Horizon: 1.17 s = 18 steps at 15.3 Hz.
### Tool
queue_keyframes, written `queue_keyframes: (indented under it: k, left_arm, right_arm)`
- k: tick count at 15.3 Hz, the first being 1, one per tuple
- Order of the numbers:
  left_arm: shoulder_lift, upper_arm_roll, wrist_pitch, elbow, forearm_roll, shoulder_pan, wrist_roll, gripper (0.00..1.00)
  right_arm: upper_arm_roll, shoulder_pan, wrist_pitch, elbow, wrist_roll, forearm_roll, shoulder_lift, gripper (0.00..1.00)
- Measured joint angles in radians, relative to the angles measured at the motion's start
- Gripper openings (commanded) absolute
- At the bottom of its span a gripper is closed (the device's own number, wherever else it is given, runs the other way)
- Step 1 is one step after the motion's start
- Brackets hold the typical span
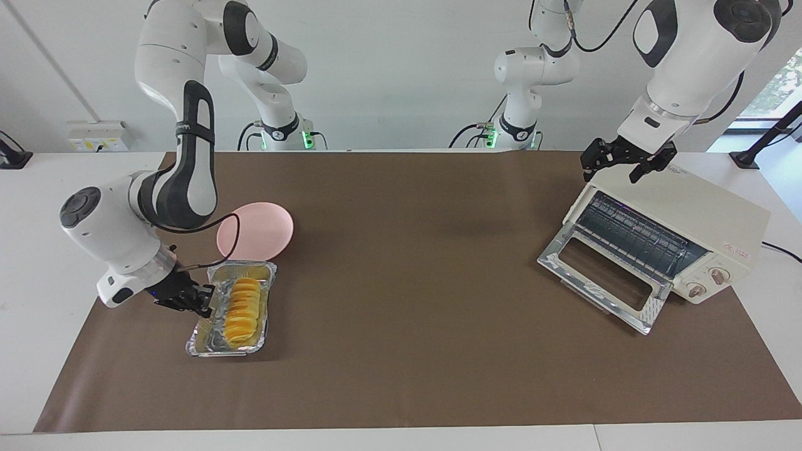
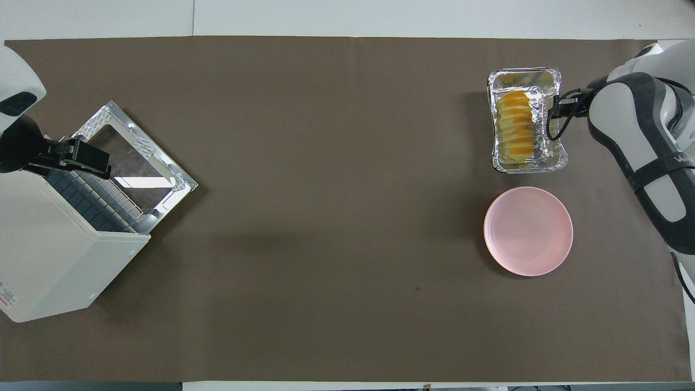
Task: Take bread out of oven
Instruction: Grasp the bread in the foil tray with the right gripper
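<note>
The bread (image 1: 243, 308), a ridged golden loaf, lies in a silver foil tray (image 1: 199, 343) held just above the mat at the right arm's end of the table; it also shows in the overhead view (image 2: 517, 127). My right gripper (image 1: 205, 300) is low beside the tray and shut on its side rim (image 2: 549, 111). The cream-white oven (image 1: 695, 213) stands at the left arm's end, its glass door (image 1: 601, 275) folded down and open, its wire rack (image 1: 633, 233) bare. My left gripper (image 1: 617, 169) is open in the air over the oven's top edge (image 2: 81, 160).
A pink plate (image 1: 255, 230) lies beside the foil tray, nearer to the robots (image 2: 528, 231). A brown mat (image 1: 407, 282) covers the table between the tray and the oven.
</note>
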Motion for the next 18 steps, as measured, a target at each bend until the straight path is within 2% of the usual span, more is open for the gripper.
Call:
queue_keyframes:
  k: [6, 7, 9, 10, 11, 18]
  left_arm:
    - [-0.001, -0.001, 0.0, 0.0, 0.0, 0.0, 0.0, 1.0]
    - [-0.001, 0.001, 0.0, 0.0, 0.0, 0.0, 0.0, 1.0]
    - [-0.001, 0.003, 0.0, 0.0, 0.0, 0.0, 0.0, 1.0]
    - [-0.002, 0.003, 0.0, 0.0, 0.0, 0.0, 0.0, 1.0]
    - [-0.002, 0.003, 0.0, 0.0, 0.0, 0.0, 0.0, 1.0]
    - [-0.002, 0.003, 0.0, 0.0, 0.0, 0.0, 0.0, 1.0]
  right_arm:
    - [0.001, 0.0, 0.0, -0.039, 0.0, 0.0, 0.006, 0.0]
    - [0.001, -0.001, 0.0, -0.05, 0.0, 0.0, 0.006, 0.2]
    - [0.0, -0.003, 0.001, -0.066, 0.0, 0.0, 0.006, 0.83]
    - [0.0, -0.004, 0.001, -0.067, 0.0, 0.0, 0.006, 0.97]
    - [-0.001, -0.005, 0.001, -0.067, 0.0, 0.0, 0.004, 1.0]
    - [0.004, 0.014, -0.024, -0.005, 0.0, -0.027, -0.021, 1.0]
